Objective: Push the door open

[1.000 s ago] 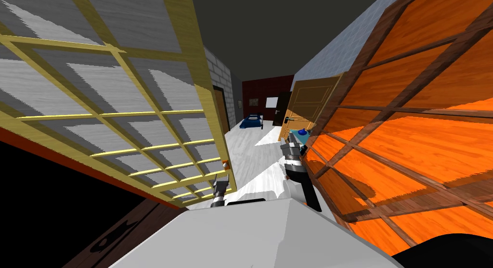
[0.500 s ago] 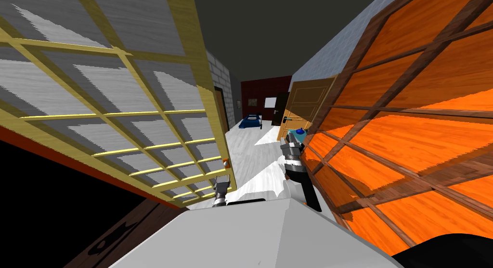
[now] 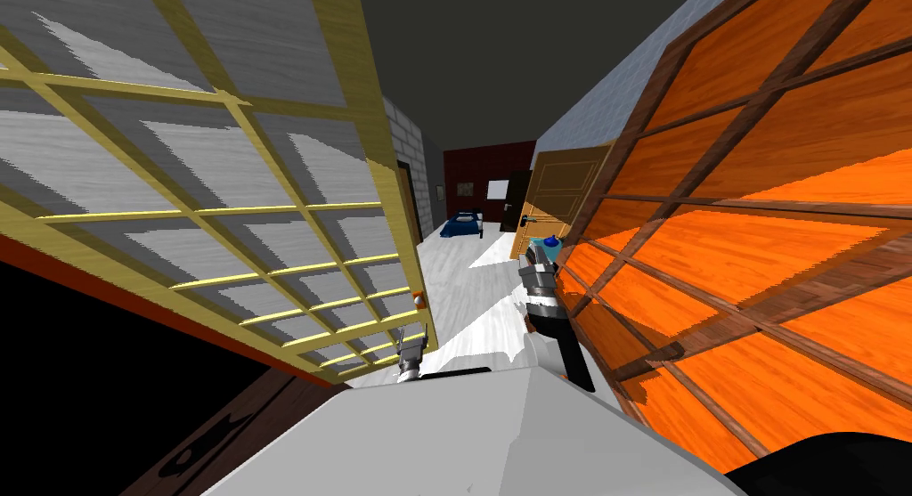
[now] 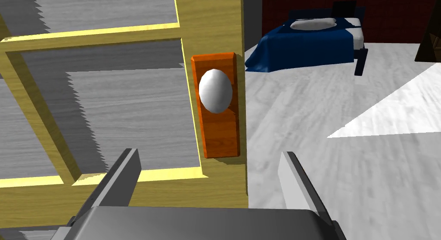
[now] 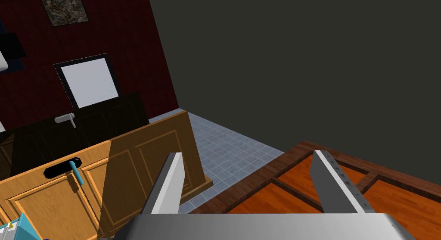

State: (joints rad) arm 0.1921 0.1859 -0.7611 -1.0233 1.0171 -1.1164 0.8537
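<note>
An orange door with a dark brown frame stands close on my right, with a teal and blue object beyond its far edge. My right gripper is held out beside that edge. In the right wrist view this gripper is open and holds nothing, with the orange door's frame just past its fingers. A yellow-framed door with grey panels stands on my left. My left gripper hangs low near its edge. It is open, just short of the white knob on an orange plate.
A pale floor runs between the two doors to a dark red back wall. A blue bed stands there. A light wooden door with a black handle plate stands ajar beyond the orange door. A black area lies at the lower left.
The orange door has swung a little farther away from me, its crossbars shifting across the view. My right gripper has edged forward along it. The left arm has barely moved.
</note>
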